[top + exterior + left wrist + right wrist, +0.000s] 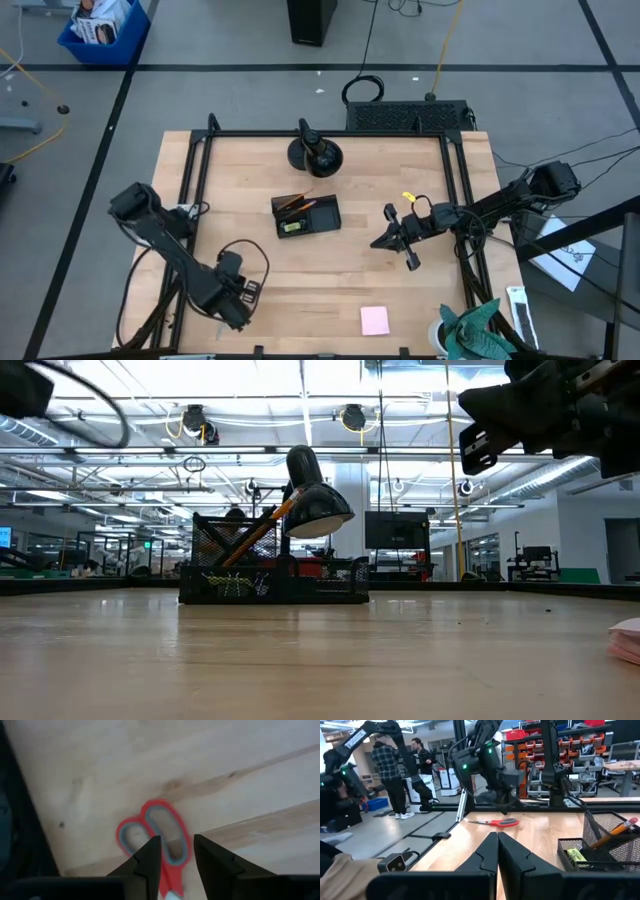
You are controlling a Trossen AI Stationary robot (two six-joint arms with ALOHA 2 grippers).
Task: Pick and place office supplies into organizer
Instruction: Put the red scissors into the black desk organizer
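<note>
Only the left wrist view shows the red-handled scissors (159,837) close up: they lie flat on the table (240,775), handle loops just ahead of the left gripper (176,851), whose fingers stand parted above them, apparently not touching. From above, that arm crouches low at the table's near-left corner, hiding the scissors. The pink sticky-note pad (375,320) lies near the front edge. Mid-table, the organizer (307,214) holds an orange pencil (615,831). The right gripper (385,240) hovers clenched and empty beside it.
</note>
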